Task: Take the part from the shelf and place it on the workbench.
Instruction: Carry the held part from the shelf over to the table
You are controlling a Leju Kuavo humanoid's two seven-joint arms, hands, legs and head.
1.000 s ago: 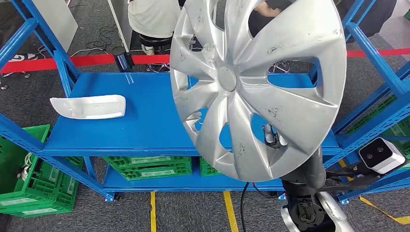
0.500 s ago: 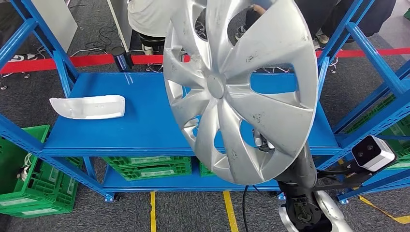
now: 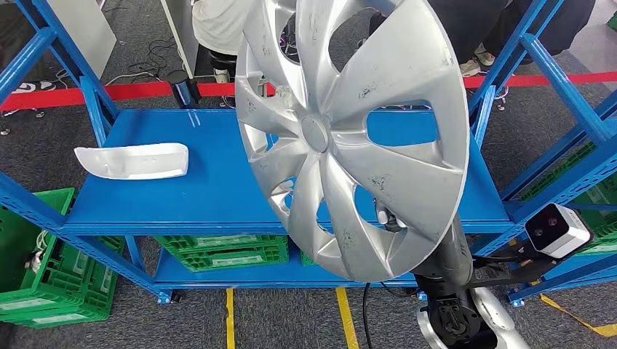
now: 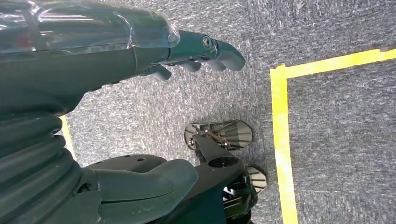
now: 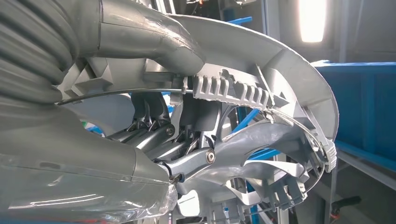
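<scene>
Close to the camera in the head view, the right hand [image 3: 389,218] holds a large silver hubcap [image 3: 349,134] up in the air, tilted, with its scuffed outer face toward the camera. One pale fingertip shows through an opening low in the hubcap, and the dark forearm runs down from there to the silver arm at the lower edge. From the right wrist view the hand [image 5: 187,135] is seen from behind: its thumb lies over the ribbed back of the rim [image 5: 280,93] and its darker fingers [image 5: 154,135] reach through the spokes, so the hubcap is clamped at its edge. The hubcap is off the shelf, hanging in front of it and above its level.

At the robot's left side, the left hand [image 4: 196,56] hangs over grey carpet beside a yellow floor line [image 4: 280,140]; its fingers are loosely curled with nothing in them.

Just behind the hubcap lies the blue shelf [image 3: 211,174], a flat deck in a blue frame. On its left part rests a white plastic cover [image 3: 134,160], well apart from the hubcap. Under the deck, on a lower level, sit green crates [image 3: 218,251], and another green crate [image 3: 33,262] stands at the far left.

Beyond the shelf, a red line [image 3: 109,91] crosses the grey carpet, and a person [image 3: 222,25] in light clothing sits at the top edge.
</scene>
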